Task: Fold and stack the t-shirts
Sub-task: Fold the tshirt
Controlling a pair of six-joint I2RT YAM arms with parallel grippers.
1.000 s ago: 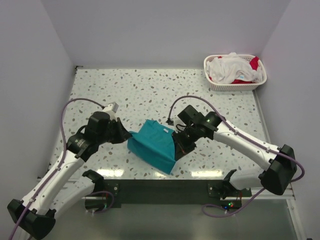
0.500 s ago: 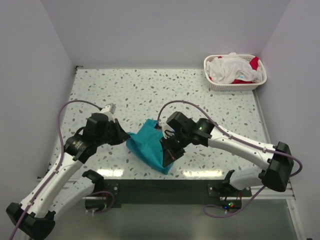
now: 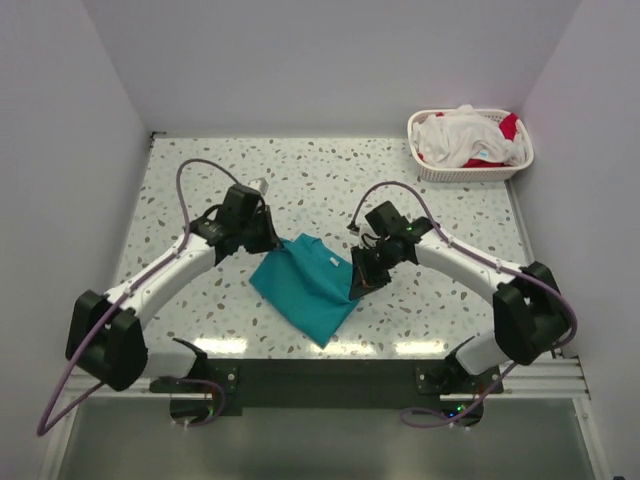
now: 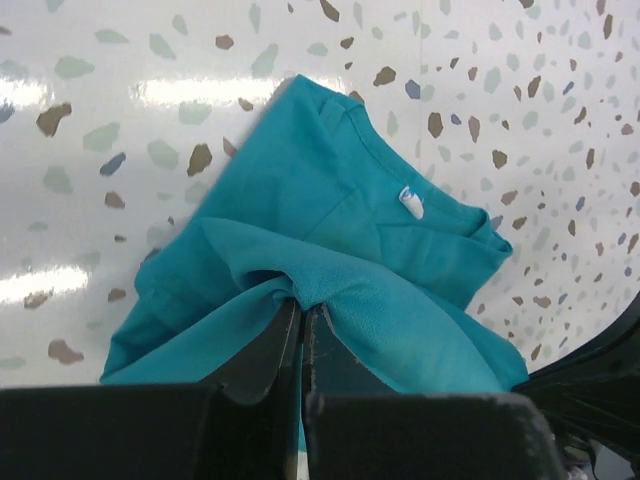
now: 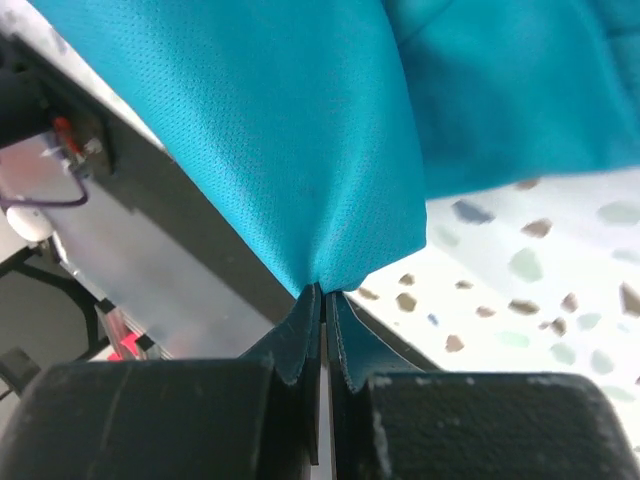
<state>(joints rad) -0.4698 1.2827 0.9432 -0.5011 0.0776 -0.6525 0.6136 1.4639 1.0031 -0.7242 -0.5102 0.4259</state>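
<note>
1. Sitting at the 1 o'clock corner of the speckled surface (image 3: 300, 180), a white lattice basket (image 3: 470, 172) holds a heap of white and red t-shirts (image 3: 462, 135) piled above its rim. How many lie in it cannot be told.
2. The teal t-shirt (image 3: 305, 290) lies toward the 6 o'clock edge of the surface, well apart from the basket. It is partly folded, with its round neck and a small white label (image 4: 410, 202) facing up.
3. The left claw (image 3: 268, 240) is closed on the tee's 10 o'clock corner. The left wrist view shows a bunched fold pinched between its two fingers.
4. The right claw (image 3: 358, 280) is clamped on the tee's 3 o'clock edge, with a peak of cloth caught between its tips.
5. From above, both claws' tips can be seen at the cloth. The sleeves cannot be made out among the folds. In the right wrist view the frame cuts the tee off at the top.
</note>
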